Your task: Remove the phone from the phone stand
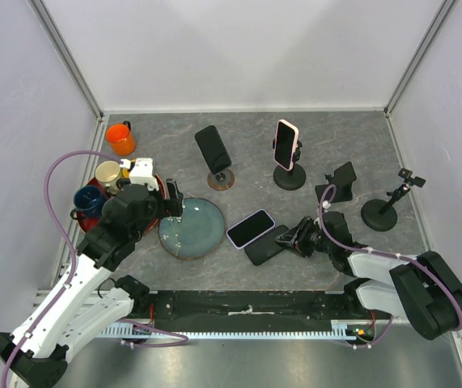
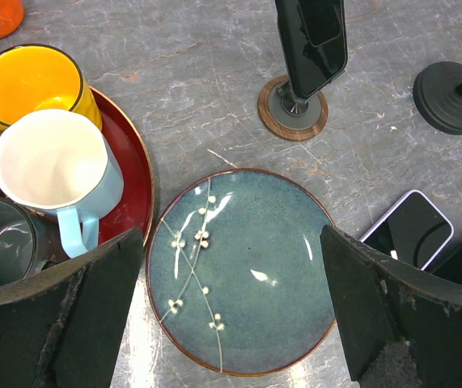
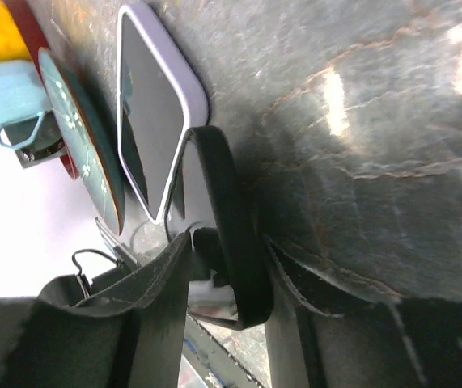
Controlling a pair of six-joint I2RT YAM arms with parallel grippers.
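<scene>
A black phone (image 1: 263, 249) lies flat on the grey table beside a lavender-edged phone (image 1: 250, 228). My right gripper (image 1: 289, 240) is low at the black phone's right end. In the right wrist view the black phone (image 3: 231, 218) shows edge-on between my fingers (image 3: 154, 283). One finger lies against it and a thin gap shows at the other, so the right gripper (image 3: 231, 271) is slightly open round it. Two phones still sit on stands: a pink one (image 1: 286, 144) and a black one (image 1: 213, 149). My left gripper (image 1: 172, 202) is open and empty above the blue plate (image 2: 315, 242).
Two empty black stands (image 1: 340, 182) (image 1: 384, 212) stand at the right. A red tray (image 2: 137, 186) with several mugs is at the left, and an orange cup (image 1: 120, 138) sits behind it. The lavender phone (image 2: 409, 230) lies right of the plate.
</scene>
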